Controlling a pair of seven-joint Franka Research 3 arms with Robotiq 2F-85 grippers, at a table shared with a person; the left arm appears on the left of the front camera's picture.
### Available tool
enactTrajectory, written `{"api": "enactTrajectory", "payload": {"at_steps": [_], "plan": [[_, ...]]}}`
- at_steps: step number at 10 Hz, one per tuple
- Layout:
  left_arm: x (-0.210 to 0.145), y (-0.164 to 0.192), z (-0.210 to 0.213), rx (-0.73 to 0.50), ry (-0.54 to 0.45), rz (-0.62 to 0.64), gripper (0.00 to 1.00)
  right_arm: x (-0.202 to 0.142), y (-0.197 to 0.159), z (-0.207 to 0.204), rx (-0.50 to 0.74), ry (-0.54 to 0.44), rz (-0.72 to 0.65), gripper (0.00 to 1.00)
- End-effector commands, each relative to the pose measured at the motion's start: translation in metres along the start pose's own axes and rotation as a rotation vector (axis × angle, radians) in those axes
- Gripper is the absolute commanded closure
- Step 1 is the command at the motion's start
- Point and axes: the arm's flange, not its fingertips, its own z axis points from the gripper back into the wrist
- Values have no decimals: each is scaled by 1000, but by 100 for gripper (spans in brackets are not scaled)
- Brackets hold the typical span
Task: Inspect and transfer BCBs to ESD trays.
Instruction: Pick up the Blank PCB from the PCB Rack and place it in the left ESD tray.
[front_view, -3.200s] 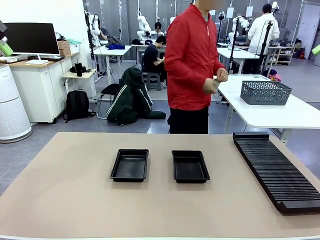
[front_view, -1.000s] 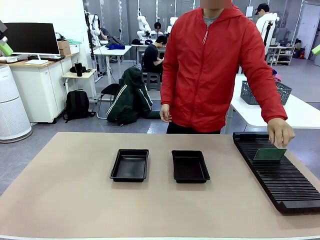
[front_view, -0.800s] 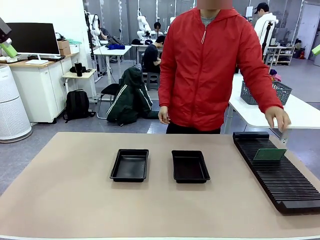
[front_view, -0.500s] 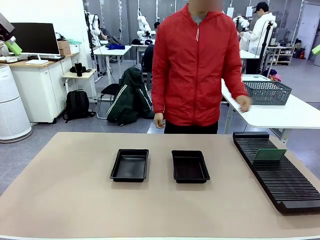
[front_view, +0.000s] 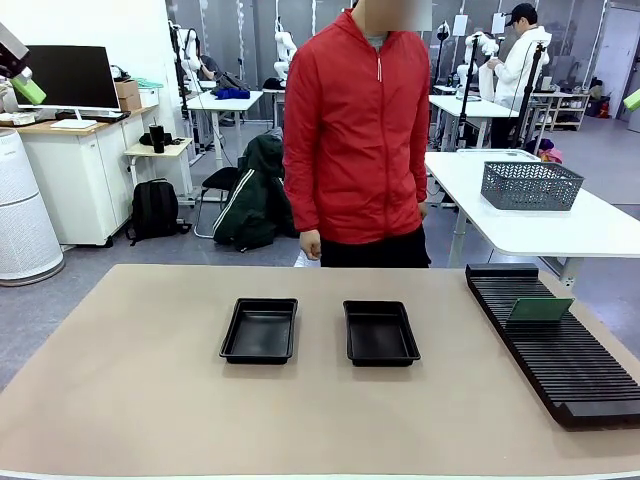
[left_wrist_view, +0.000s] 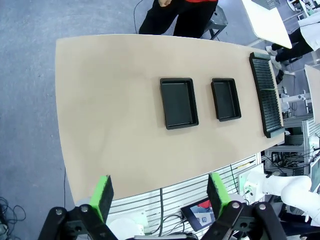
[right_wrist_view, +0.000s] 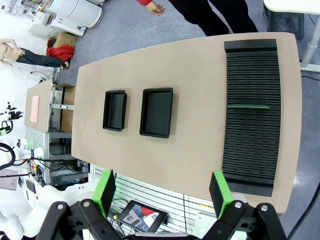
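- Table (front_view: 130, 400): the layout matches a moment ago, and nothing on it has shifted.
- Person (front_view: 355, 140): they've let go and stepped back behind the middle of the table, hands down. The hand-off looks finished, so it's likely your turn.
- Slotted rack (front_view: 575, 380): on your right side, now carrying one board near its far end.
- Left ESD tray (front_view: 260, 331) and right ESD tray (front_view: 380, 333): side by side mid-table, both empty, so no transfer has started.
- BCB (front_view: 539, 309): freshly parked, leaning on edge in the rack with nothing touching it.
- Left fingers (left_wrist_view: 103, 192) and right fingers (right_wrist_view: 218, 194): spread wide, high over the table, holding nothing.
- Writing: none you can read on the board, trays or rack.
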Motion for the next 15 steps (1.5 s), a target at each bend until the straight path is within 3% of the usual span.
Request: {"api": "enactTrajectory", "payload": {"at_steps": [1, 8, 11, 15], "plan": [[-1, 0, 2, 11, -5, -3, 0, -1, -1, 0, 1, 2, 3, 0], [-1, 0, 2, 11, -5, -3, 0, 0, 0, 0, 0, 0, 0, 0], [-1, 0, 2, 11, -5, -3, 0, 14, -19, -25, -141, 6, 167, 0], [-1, 0, 2, 11, -5, -3, 0, 30, -58, -62, -192, 87, 499, 0]]}}
